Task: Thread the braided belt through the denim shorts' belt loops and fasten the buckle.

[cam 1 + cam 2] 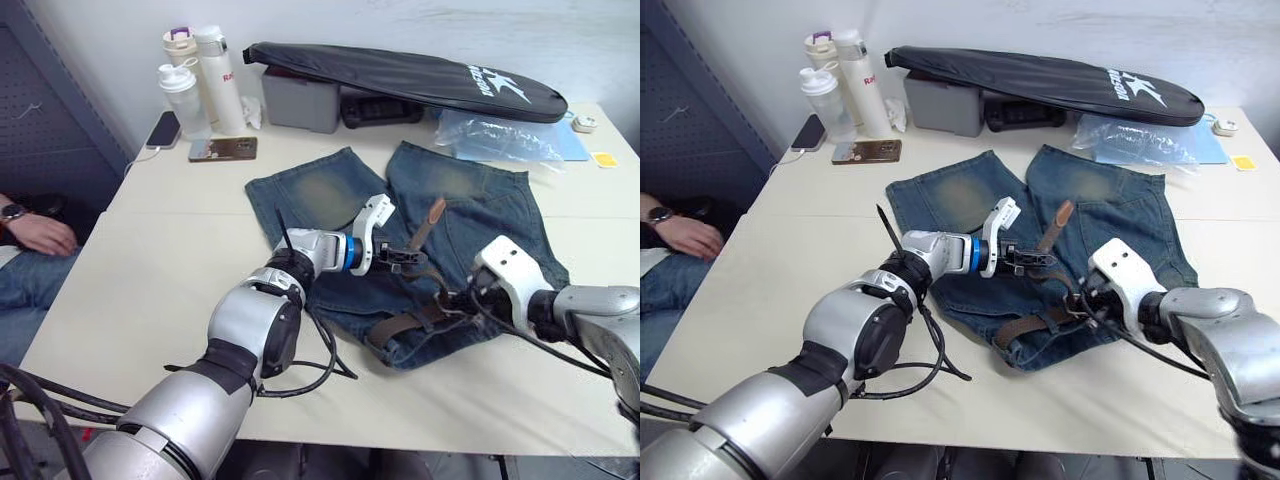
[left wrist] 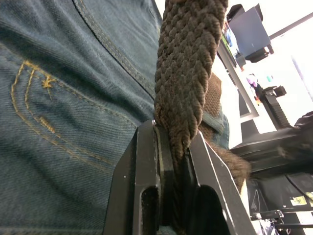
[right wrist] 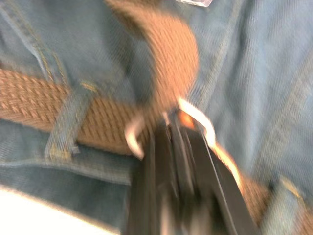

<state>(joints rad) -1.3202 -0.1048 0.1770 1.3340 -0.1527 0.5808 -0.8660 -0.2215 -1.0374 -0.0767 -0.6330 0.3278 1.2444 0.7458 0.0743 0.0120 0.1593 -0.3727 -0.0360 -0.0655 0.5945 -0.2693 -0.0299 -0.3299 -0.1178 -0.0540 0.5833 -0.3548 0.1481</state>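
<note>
**Both claws on the belt at the waistband**

My right claw (image 3: 176, 132) pinches the buckle (image 3: 195, 122), a detail my head views miss; beside it the braided belt (image 3: 98, 115) runs under a belt loop (image 3: 66, 129). My left claw (image 2: 171, 152), arm reaching across the denim shorts (image 1: 320, 200), grips the belt's free end, which rises upright. Beyond, a black bag (image 1: 400, 75) rests on a grey box (image 1: 300, 100).

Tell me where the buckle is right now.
The buckle sits at the right gripper fingertips, on the denim shorts waistband, beside a belt loop.
</note>
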